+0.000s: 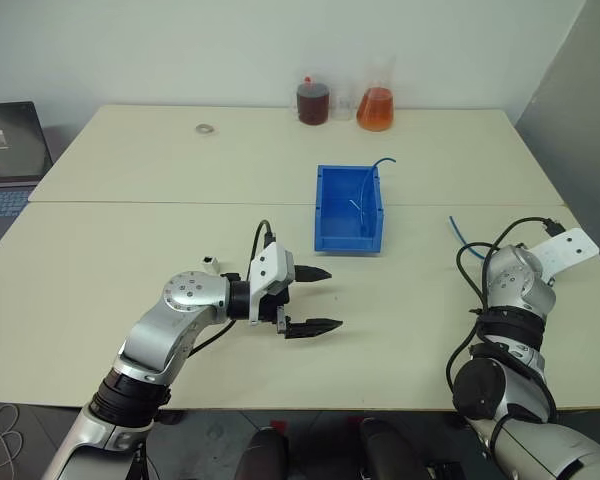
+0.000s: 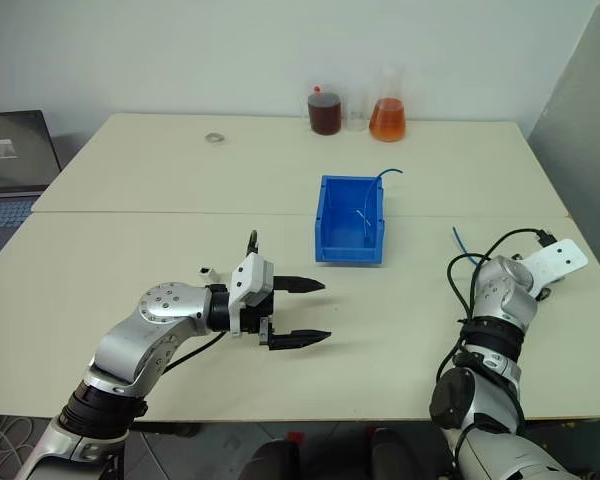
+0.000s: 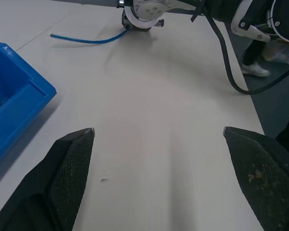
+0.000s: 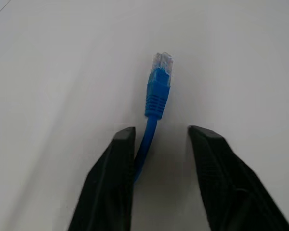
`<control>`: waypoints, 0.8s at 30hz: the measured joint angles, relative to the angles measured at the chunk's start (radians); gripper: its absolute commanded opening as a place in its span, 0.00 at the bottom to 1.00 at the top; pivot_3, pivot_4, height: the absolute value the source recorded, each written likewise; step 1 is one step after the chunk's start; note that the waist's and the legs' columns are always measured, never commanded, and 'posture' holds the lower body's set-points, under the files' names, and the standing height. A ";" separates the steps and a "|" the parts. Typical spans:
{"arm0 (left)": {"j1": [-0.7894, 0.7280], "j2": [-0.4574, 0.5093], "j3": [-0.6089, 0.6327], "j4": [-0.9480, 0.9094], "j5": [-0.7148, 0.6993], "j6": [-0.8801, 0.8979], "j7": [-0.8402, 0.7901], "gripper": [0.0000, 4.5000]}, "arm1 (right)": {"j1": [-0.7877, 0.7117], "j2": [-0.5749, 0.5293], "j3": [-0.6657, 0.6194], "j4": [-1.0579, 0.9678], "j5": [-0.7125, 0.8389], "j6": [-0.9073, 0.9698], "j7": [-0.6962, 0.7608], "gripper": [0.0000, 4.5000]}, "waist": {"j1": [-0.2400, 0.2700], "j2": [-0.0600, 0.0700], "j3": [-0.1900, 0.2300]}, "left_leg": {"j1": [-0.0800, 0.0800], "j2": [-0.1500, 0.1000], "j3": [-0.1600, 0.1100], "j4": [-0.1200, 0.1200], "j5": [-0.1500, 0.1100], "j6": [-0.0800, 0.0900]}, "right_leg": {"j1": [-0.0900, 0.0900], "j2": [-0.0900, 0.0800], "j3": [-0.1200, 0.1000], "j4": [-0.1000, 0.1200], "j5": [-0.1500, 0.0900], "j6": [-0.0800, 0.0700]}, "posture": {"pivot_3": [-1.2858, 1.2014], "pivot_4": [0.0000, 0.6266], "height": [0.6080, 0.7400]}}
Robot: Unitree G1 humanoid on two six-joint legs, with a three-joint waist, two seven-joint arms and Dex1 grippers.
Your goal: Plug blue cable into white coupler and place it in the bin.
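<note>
- A big cream table (image 1: 180,180) stands in front of a pale wall.
- A grey laptop (image 1: 10,160) sits off the table's left side.
- The bin (image 1: 348,208) is bright blue and sits near the middle of the table. A thin blue cable end (image 1: 382,162) sticks up over its far right corner.
- The left gripper (image 1: 320,298) hangs over the table in front of the bin, a little to its left. Its two black fingers are spread wide and hold nothing.
- A flask of orange liquid (image 1: 376,108) and a jar of dark red liquid (image 1: 313,101) stand at the far edge of the table, behind the bin.
- The blue cable (image 4: 156,94) lies flat on the table near the right edge, well apart from the bin. Its clear plug points away from the right gripper (image 4: 161,139).
- The right gripper's fingers sit on both sides of the cable. One finger touches it, and a gap shows by the other.
- A small silver ring (image 1: 205,128) lies far back on the left.
</note>
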 measured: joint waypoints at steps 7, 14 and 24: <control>0.000 -0.001 0.000 -0.005 -0.002 0.006 -0.003 1.00 | 0.066 -0.015 0.021 -0.068 0.014 0.021 0.015 0.00 | 0.008 0.000 0.000 | 0.000 0.000 0.000 0.000 0.000 0.000 | 0.000 0.000 0.000 0.000 0.000 0.000 | 0.52 0.24 1.00; -0.002 -0.014 0.000 -0.017 -0.010 0.027 0.012 1.00 | 0.206 -0.129 0.232 -0.284 0.071 0.246 0.368 0.00 | 0.002 0.001 0.000 | 0.000 0.000 0.000 0.000 0.000 0.000 | 0.000 0.000 0.001 0.001 0.000 0.000 | 0.52 0.24 1.00; 0.208 0.037 0.104 -0.086 -0.016 0.018 0.077 1.00 | 0.449 -0.554 0.543 -0.606 0.217 0.443 1.071 0.00 | -0.002 0.003 0.000 | 0.001 0.001 0.000 0.000 0.000 0.000 | 0.000 0.001 0.001 -0.001 0.000 0.000 | 0.52 0.24 1.00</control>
